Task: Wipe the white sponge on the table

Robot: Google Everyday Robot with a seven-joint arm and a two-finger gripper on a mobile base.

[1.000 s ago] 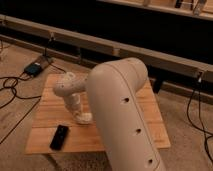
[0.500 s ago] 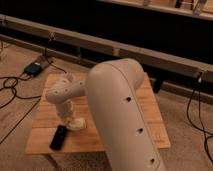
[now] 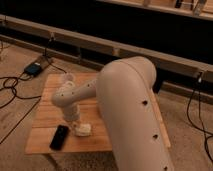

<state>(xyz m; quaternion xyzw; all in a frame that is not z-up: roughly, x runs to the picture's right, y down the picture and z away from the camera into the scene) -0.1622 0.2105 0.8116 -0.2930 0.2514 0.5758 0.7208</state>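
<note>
The white sponge (image 3: 84, 130) lies on the table (image 3: 47, 112) near its front edge, a small pale block. My gripper (image 3: 75, 124) comes down onto it from above left, at the end of the white forearm, and meets the sponge's left side. The large white upper arm fills the middle and right of the view and hides much of the table's right half.
A flat black slab (image 3: 59, 137) lies on the table just left of the sponge, close to the front edge. On the floor to the left are dark cables (image 3: 12, 95) and a small box (image 3: 35, 67). A long low ledge (image 3: 75, 40) runs behind the table.
The gripper and the sponge have moved toward the table's front edge, swinging first left and then back right. The black slab has not moved.
</note>
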